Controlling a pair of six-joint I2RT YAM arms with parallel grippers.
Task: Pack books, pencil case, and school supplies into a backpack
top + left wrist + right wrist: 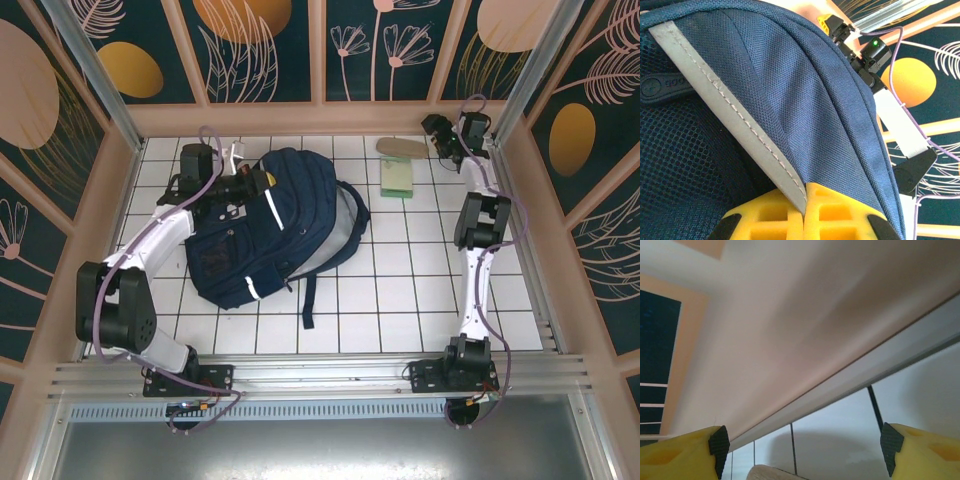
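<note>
My left gripper (804,202) clenches the woven navy backpack (270,225) at its flat grey stripe (730,120); my right gripper (801,442) hangs released by the tiled tabletop (400,290)'s far-right corner.

The large navy fabric backpack (270,225) blocks the white tiled table (400,300) from centre to 9 o'clock, its dark strap (308,300) trailing toward 6. Open tiles run from 3 to 5 o'clock; at 1 o'clock a tan oval piece (403,147) and pale green rectangular pack (397,178) lie in the way.
</note>
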